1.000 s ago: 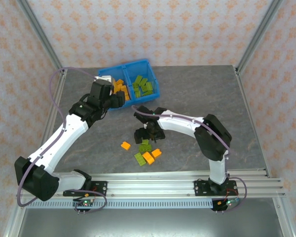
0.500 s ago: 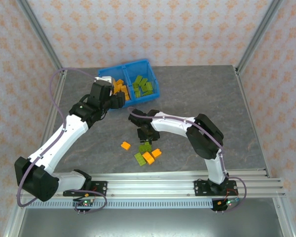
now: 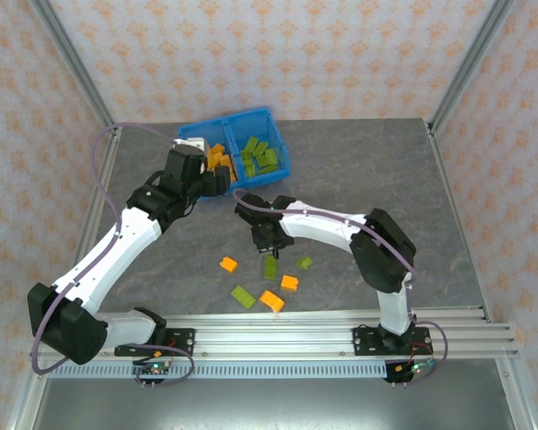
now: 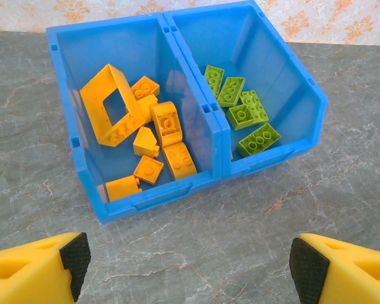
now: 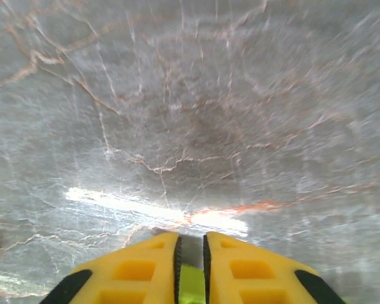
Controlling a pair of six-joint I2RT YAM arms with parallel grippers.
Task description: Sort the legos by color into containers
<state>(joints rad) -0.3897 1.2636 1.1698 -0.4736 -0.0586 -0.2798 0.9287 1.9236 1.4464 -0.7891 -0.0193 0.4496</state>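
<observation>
The blue bin stands at the back left of the table. Its left compartment holds orange legos, and its right compartment holds green legos. My left gripper hovers open just in front of the bin, with nothing between its fingers. My right gripper is at mid table, nearly shut just over a green lego. Loose legos lie near it: orange, green, green, orange, green and orange.
The grey marbled table has free room on its right half. Metal frame posts stand at the back corners, and a rail runs along the near edge.
My right gripper has nearly shut and pulled back a little from the pile. The loose legos below it have scattered. My left arm has hardly moved.
</observation>
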